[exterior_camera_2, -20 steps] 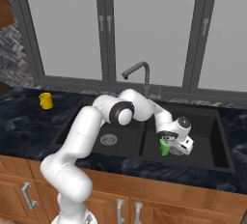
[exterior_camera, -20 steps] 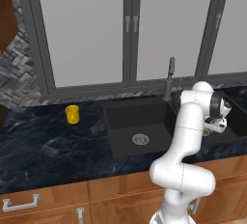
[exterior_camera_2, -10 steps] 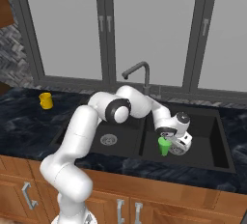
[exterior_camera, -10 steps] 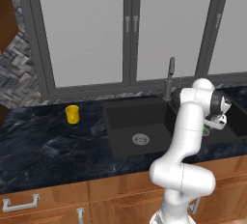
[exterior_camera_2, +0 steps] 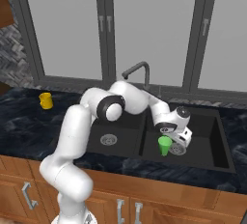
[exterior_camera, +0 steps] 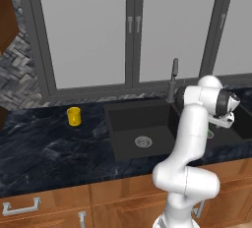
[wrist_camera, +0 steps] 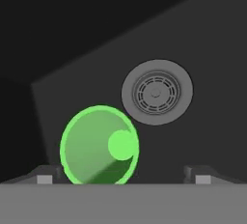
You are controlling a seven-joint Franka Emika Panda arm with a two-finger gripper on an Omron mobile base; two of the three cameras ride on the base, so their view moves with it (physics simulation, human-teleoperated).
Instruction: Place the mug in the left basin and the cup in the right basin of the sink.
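The green cup (exterior_camera_2: 165, 146) stands upright on the floor of the right basin (exterior_camera_2: 207, 143), next to its drain (exterior_camera_2: 178, 149). My gripper (exterior_camera_2: 174, 138) hangs open just above the cup and is not touching it. Looking down in the hand view, the cup (wrist_camera: 99, 146) lies off to the left, near one fingertip (wrist_camera: 44, 177), beside the drain (wrist_camera: 157, 92). The yellow mug (exterior_camera: 74, 116) sits on the dark counter left of the sink, also seen as the mug (exterior_camera_2: 46, 100). The left basin (exterior_camera: 125, 124) holds only its drain.
A slim dark faucet (exterior_camera_2: 137, 71) rises behind the ridge between the basins, close to my forearm. Dark marble counter (exterior_camera: 44, 148) surrounds the sink. Windows line the back wall, and wooden cabinet fronts (exterior_camera_2: 144, 199) run below the counter.
The hand has lifted a little off the cup, which stays standing in the right basin. The mug has not moved.
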